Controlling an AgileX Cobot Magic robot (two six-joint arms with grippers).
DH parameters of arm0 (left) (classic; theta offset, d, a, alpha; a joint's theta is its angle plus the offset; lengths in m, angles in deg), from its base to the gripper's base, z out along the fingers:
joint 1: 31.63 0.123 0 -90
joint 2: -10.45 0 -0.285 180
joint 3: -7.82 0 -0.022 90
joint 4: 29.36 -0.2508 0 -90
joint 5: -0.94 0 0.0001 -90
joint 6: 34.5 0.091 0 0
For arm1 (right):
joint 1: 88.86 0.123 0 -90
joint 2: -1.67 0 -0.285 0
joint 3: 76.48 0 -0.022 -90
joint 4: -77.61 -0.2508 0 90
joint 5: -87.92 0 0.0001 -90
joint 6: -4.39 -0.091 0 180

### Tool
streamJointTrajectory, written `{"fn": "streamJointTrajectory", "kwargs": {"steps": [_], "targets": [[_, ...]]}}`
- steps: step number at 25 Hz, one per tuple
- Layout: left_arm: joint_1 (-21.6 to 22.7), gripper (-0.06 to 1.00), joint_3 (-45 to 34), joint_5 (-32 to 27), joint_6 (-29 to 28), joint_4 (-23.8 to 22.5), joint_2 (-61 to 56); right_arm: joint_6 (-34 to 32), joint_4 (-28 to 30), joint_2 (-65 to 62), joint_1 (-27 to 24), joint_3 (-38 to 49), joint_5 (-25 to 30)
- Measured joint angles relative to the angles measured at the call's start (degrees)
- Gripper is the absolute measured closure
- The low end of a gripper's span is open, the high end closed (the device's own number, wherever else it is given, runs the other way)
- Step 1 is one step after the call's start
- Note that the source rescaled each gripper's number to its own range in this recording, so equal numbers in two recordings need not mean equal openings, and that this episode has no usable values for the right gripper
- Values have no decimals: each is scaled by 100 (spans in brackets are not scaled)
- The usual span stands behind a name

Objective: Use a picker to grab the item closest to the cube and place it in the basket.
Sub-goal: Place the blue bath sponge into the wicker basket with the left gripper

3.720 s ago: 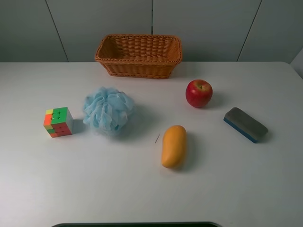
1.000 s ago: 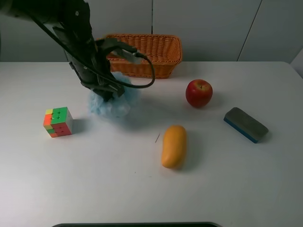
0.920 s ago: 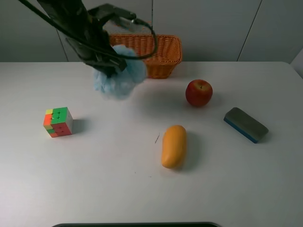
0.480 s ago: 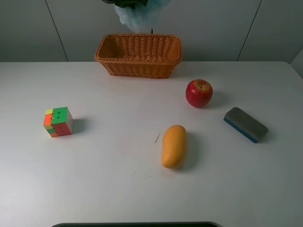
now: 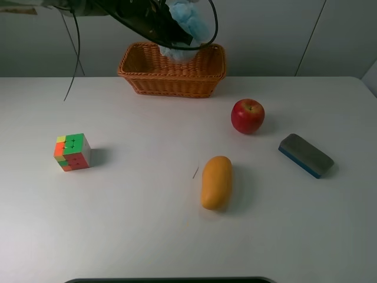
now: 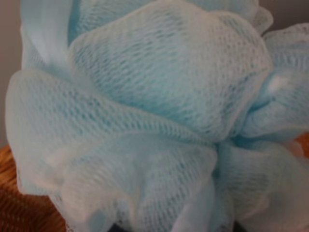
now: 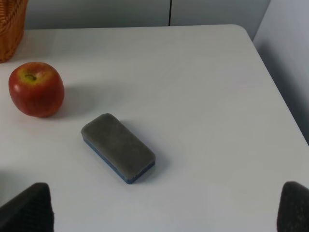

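My left claw (image 5: 175, 30) clamped on blue mesh puff (image 5: 189, 19), held in air above basket (image 5: 171, 84), near its back rim. Cube (image 5: 72, 152) on table, well apart. My right claw (image 7: 159, 212) spread wide, above table near eraser (image 7: 118, 147).

I read the left arm (image 5: 121, 10) extended in from the upper left of the exterior view and held high, with the left gripper (image 5: 172, 34) clamped on the blue bath sponge (image 5: 189, 19). The right gripper (image 7: 161, 203) appears only in its own wrist view, its two dark fingertips (image 7: 26, 208) spread wide apart and holding nothing.
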Motion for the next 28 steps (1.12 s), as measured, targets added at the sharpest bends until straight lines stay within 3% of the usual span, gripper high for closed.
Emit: {"fn": "streamJointTrajectory", "kwargs": {"steps": [10,11,13,15,16,18,23,28], "targets": [[65,94,71,55,-82,236,186,0,0,0,0,0,0],[65,91,71,55,-82,236,186,0,0,0,0,0,0],[65,64,71,55,-82,236,186,0,0,0,0,0,0],[65,9,71,55,-82,256,186,0,0,0,0,0,0],[65,-2,71,55,-94,264,186,0,0,0,0,0,0],[65,-6,71,11,-103,264,186,0,0,0,0,0,0],[65,-1,71,-312,-103,179,159,0,0,0,0,0,0],[65,-1,71,-1054,-103,-226,-455,0,0,0,0,0,0]]}}
